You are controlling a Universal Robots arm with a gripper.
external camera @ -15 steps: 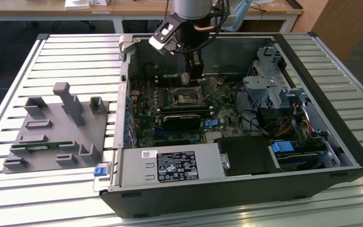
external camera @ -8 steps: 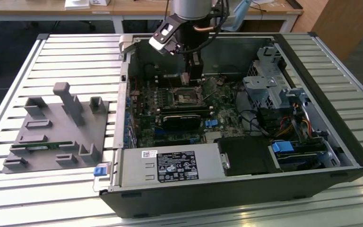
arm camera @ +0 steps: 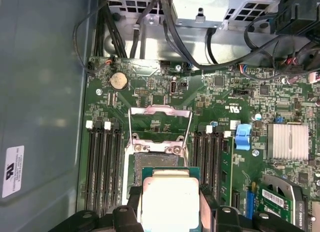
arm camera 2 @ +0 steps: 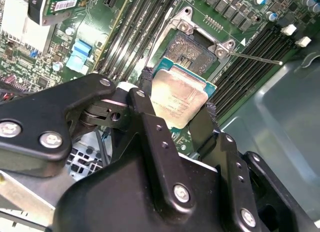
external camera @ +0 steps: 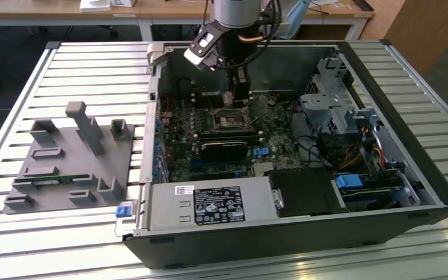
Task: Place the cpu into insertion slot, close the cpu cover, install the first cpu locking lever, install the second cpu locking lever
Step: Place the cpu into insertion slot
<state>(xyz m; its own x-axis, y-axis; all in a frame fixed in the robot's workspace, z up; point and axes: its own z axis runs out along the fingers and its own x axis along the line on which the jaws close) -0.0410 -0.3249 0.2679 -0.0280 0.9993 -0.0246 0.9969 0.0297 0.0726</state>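
Observation:
My gripper (arm camera 2: 177,98) is shut on the cpu (arm camera 2: 176,103), a flat square chip with a silver-grey top on a green edge, pinched between two black fingers (arm camera: 134,199). The chip hangs a little above the board, partly over one edge of the insertion slot (arm camera: 156,161), whose dark centre lies bare. The cpu cover (arm camera: 160,111) stands flipped open on the far side of the slot. Two thin locking levers (arm camera: 129,134) stick up beside the slot. In the exterior view the gripper (external camera: 242,98) hovers inside the open computer case, just behind the insertion slot (external camera: 230,121).
Black memory slots (arm camera: 102,167) flank the socket on both sides. A blue clip (arm camera: 242,137), a finned heatsink (arm camera: 288,141) and cables (arm camera: 200,47) lie nearby. The case wall (arm camera: 45,92) is close. A grey fixture block (external camera: 72,160) sits at the exterior view's left.

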